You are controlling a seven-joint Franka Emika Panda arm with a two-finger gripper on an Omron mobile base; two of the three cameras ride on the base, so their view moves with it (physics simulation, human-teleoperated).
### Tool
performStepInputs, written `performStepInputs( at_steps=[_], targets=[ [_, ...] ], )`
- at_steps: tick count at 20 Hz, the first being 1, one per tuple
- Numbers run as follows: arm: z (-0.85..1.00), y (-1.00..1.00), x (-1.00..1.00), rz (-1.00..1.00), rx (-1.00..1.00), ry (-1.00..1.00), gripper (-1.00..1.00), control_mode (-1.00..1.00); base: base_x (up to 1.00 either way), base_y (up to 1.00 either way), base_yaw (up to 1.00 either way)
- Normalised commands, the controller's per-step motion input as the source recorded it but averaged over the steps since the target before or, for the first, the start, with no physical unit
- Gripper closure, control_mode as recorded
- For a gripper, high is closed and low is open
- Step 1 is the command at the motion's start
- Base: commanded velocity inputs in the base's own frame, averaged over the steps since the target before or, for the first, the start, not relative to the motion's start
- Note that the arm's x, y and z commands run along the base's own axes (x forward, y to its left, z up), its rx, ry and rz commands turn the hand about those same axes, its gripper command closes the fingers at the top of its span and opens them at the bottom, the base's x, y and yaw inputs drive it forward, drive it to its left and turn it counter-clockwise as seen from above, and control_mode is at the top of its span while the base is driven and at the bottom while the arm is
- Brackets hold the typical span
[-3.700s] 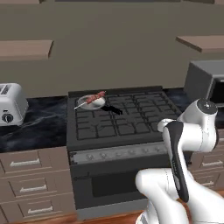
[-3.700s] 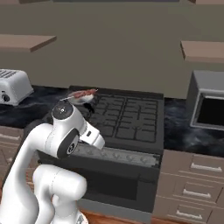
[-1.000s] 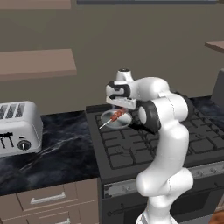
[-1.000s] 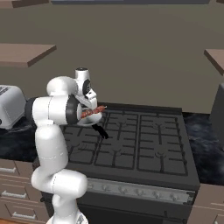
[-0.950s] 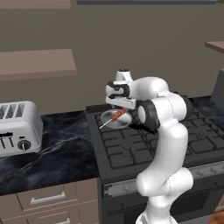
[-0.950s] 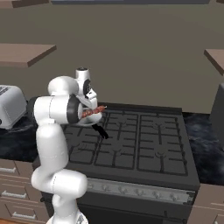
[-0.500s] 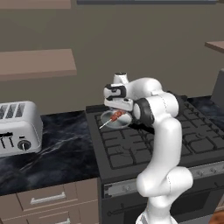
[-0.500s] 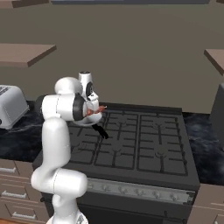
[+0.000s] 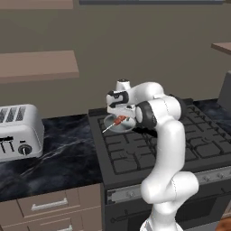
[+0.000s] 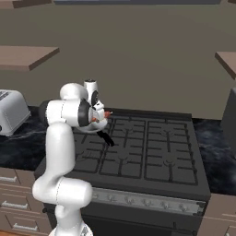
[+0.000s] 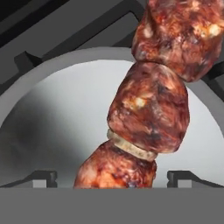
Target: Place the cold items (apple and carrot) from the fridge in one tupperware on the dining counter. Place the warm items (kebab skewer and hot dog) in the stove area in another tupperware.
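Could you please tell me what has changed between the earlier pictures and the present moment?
The base drove in toward the stove, so both base views shifted. The arm swung out from its folded pose, and over the last second its hand eased lower over the kebab skewer in the pan. The gripper stays open, one fingertip each side of the meat, nothing grasped. The skewer, pan and toaster have not moved.

Black stove set into a dark marbled worktop

The stove (image 9: 149, 149) carries a grey round pan (image 9: 118, 124) at its back left corner, on the grates; the kebab skewer (image 9: 120, 120) lies across the pan, its thin stick pointing toward the worktop (image 9: 58, 155). A silver toaster (image 9: 18, 132) stands on the worktop, well apart from the stove, to its left.
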Motion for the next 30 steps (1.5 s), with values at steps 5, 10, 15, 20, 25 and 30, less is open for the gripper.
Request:
performStepInputs(
  at_steps=[5, 10, 15, 20, 25, 30],
  targets=[
    [-0.25, 0.01, 0.0, 0.0, 0.0, 0.0, 1.0, -1.0, 0.0, 0.0, 0.0],
    [-0.07, 0.0, -0.03, 0.0, 0.0, -0.05, 1.0, -1.0, 0.0, 0.0, 0.0],
    [0.33, -0.08, -0.28, 0.0, 0.0, -0.27, 1.0, -1.0, 0.0, 0.0, 0.0],
    [0.66, -0.23, -0.43, 0.0, 0.01, -0.26, 1.0, -1.0, 0.0, 0.0, 0.0],
    [0.71, -0.26, -0.5, 0.0, 0.04, -0.15, 1.0, -1.0, 0.0, 0.0, 0.0],
    [0.74, -0.31, -0.36, 0.0, 0.08, 0.0, 1.0, -1.0, 0.0, 0.0, 0.0]
  ],
)
